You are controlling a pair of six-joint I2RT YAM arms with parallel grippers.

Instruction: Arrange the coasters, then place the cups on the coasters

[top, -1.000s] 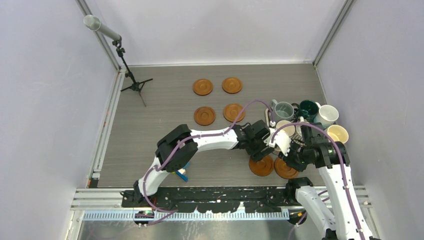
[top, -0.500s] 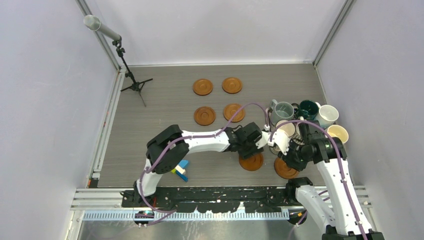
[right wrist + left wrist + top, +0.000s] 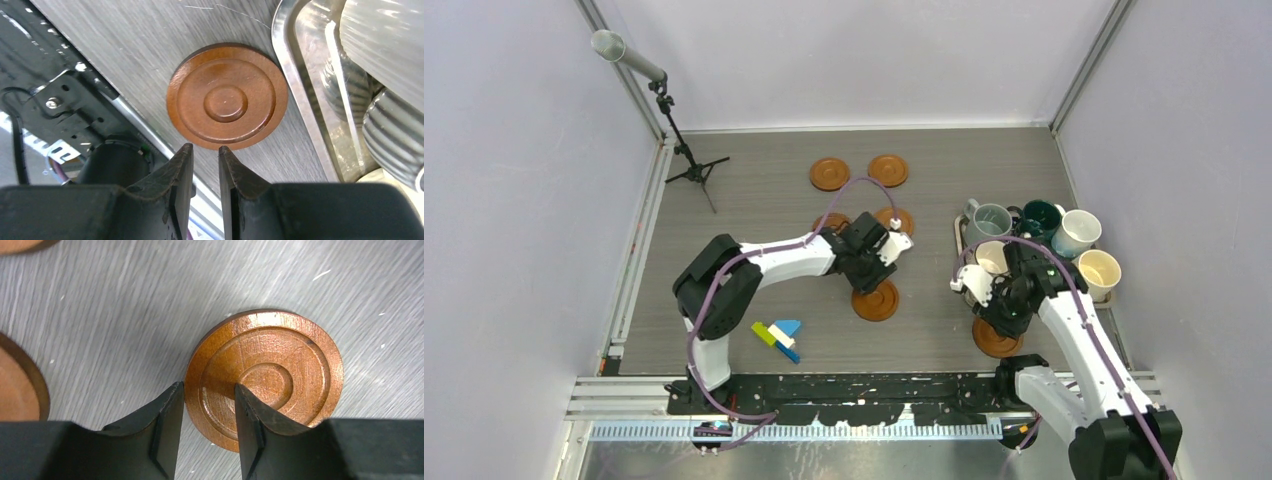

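Observation:
Six brown coasters lie on the table. Two are at the back (image 3: pixel 829 173) (image 3: pixel 887 169), and two behind my left arm (image 3: pixel 832 222) (image 3: pixel 896 217) are partly hidden. My left gripper (image 3: pixel 870 280) (image 3: pixel 207 387) is closing on the rim of the fifth coaster (image 3: pixel 875 302) (image 3: pixel 280 365), one finger outside its edge and the other on its grooved top. The sixth coaster (image 3: pixel 996 340) (image 3: pixel 227 102) lies flat near the front right. My right gripper (image 3: pixel 1000 318) (image 3: pixel 205 147) hovers just short of it, slightly open and holding nothing. The cups (image 3: pixel 990 222) (image 3: pixel 1040 217) (image 3: pixel 1078 230) (image 3: pixel 1099 268) stand crowded on the steel tray (image 3: pixel 300 100).
A microphone stand (image 3: pixel 686 160) stands at the back left. Small coloured blocks (image 3: pixel 779 335) lie near the left arm's base. A black rail (image 3: pixel 874 385) runs along the front edge. The tray's rim passes close behind the sixth coaster.
My left gripper moved a coaster from beside the front-right one left and back to the table's middle. My right gripper's jaws parted a little and came down toward its coaster.

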